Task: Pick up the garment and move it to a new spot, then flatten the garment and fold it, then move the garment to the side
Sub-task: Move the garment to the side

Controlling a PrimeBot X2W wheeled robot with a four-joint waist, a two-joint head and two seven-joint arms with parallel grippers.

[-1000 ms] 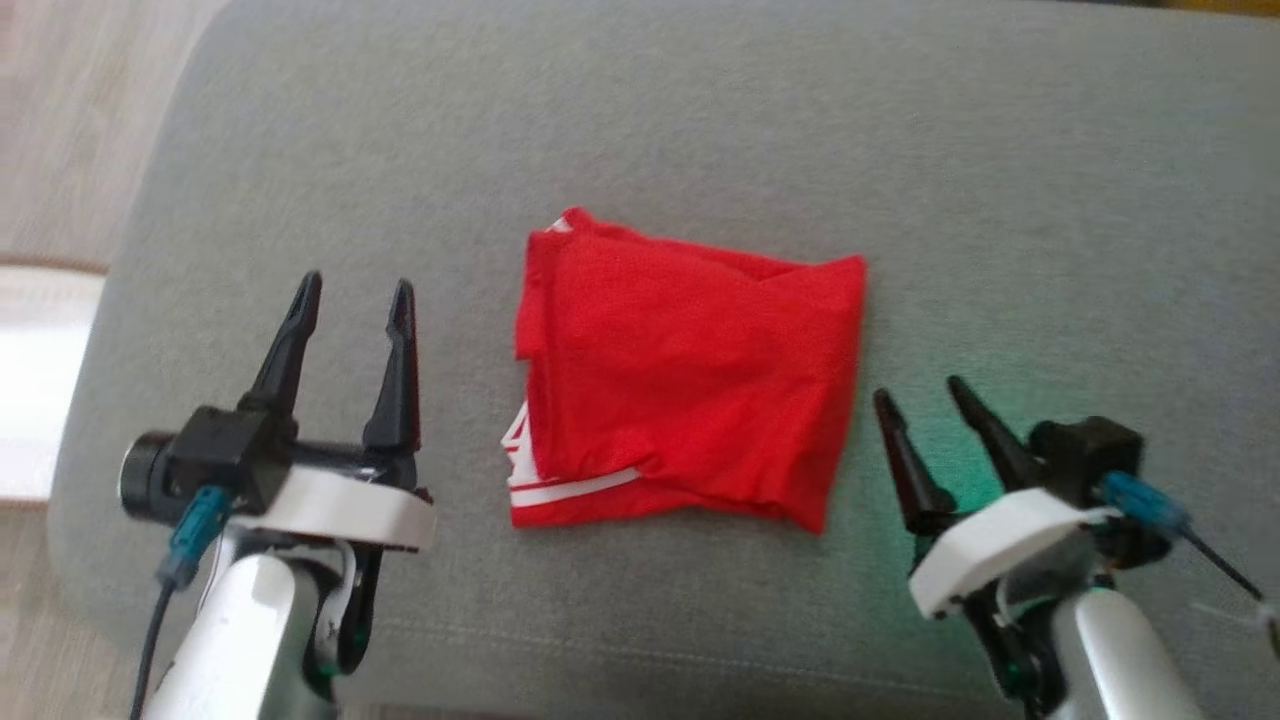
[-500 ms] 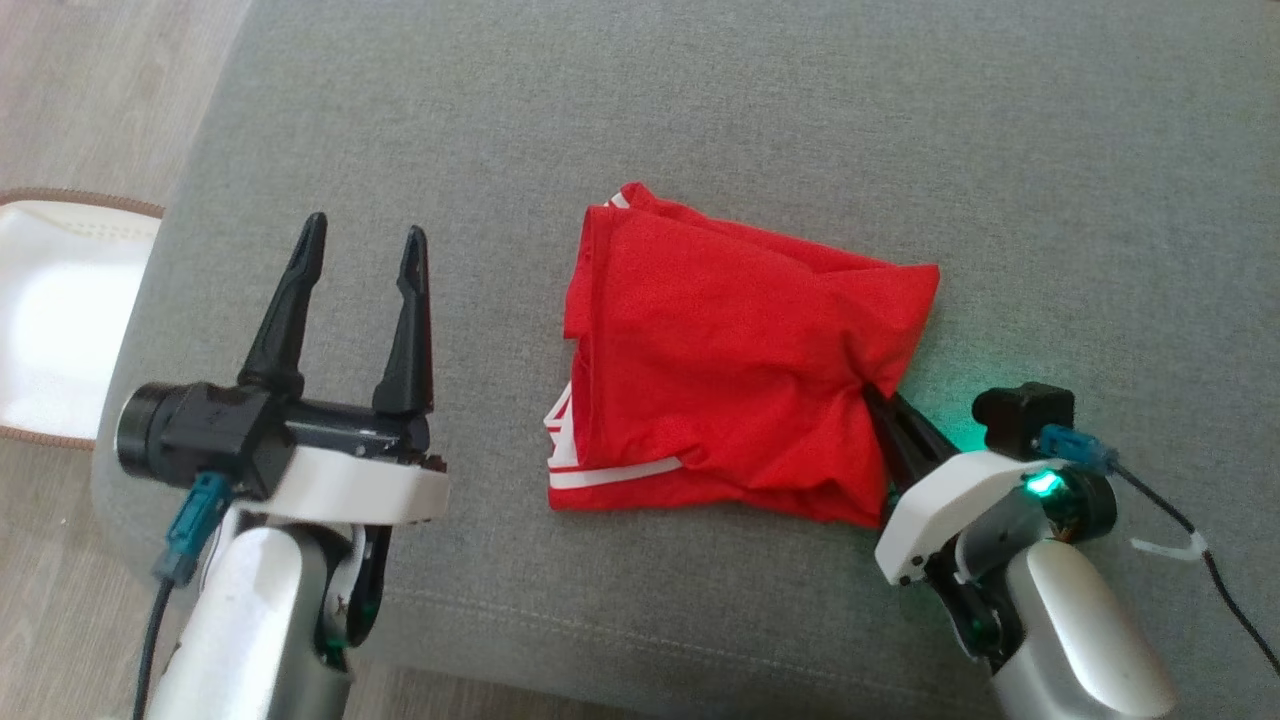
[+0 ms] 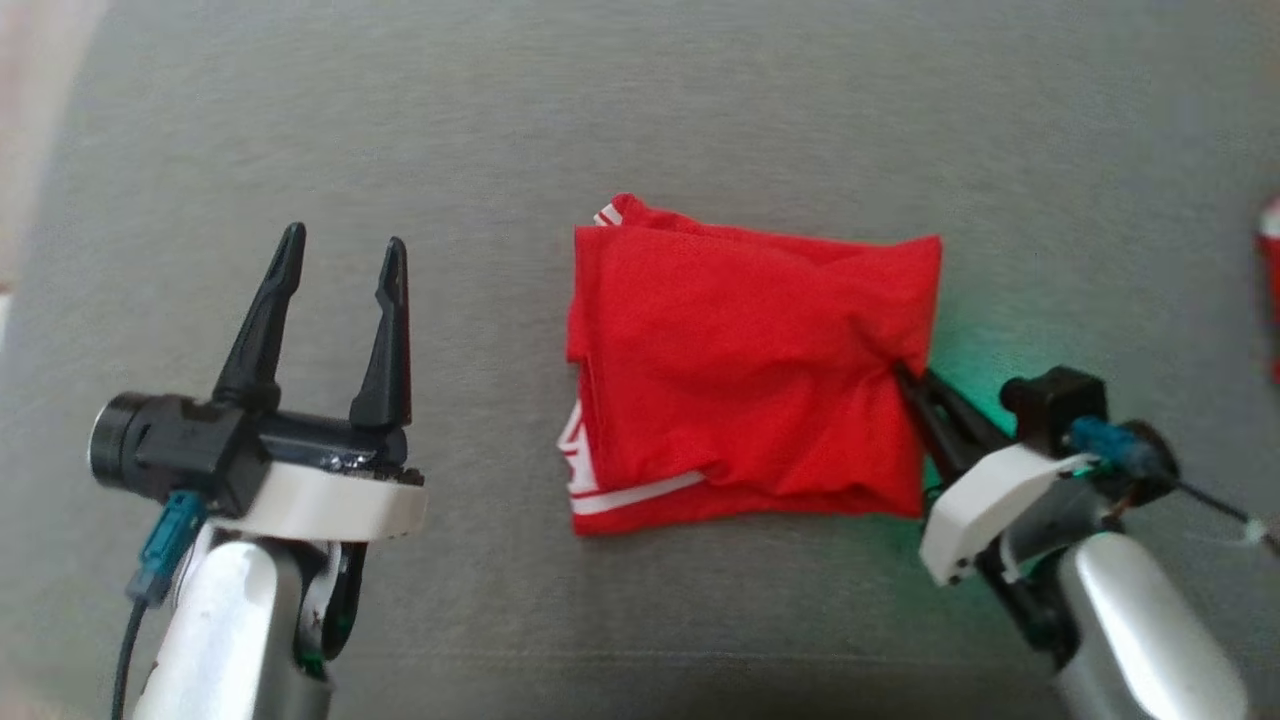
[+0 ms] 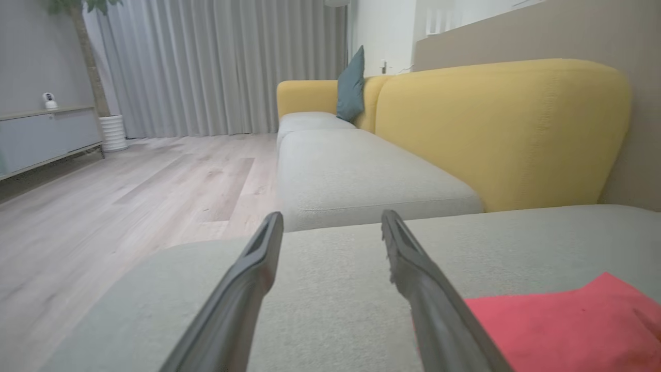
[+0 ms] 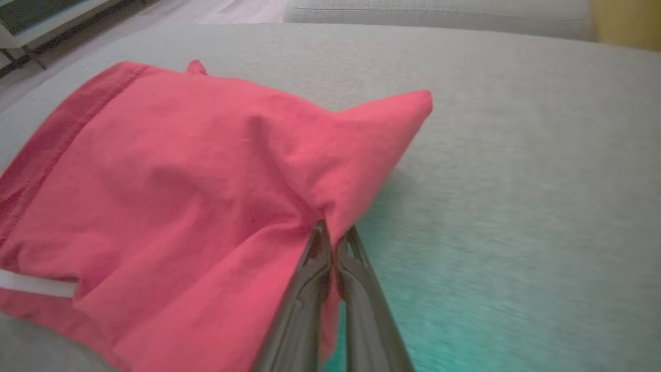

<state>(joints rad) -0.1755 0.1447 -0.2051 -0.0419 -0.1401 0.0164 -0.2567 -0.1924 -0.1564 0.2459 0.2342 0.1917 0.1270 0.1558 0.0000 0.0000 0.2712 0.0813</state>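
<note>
A: Two fingers of right gripper (image 5: 330, 235), status?
B: Clenched on the right edge of the folded red fabric garment with white stripes (image 3: 740, 390); cloth bunches at the tips.
A: Left gripper (image 3: 342, 250)?
B: Released, fingers spread. Garment lies off to their right, apart, on the grey fabric cushion (image 3: 700, 120).

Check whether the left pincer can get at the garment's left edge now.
Probably yes: the left pincer is open, and bare grey cushion separates it from the garment; the right pincer is shut on the opposite edge.
</note>
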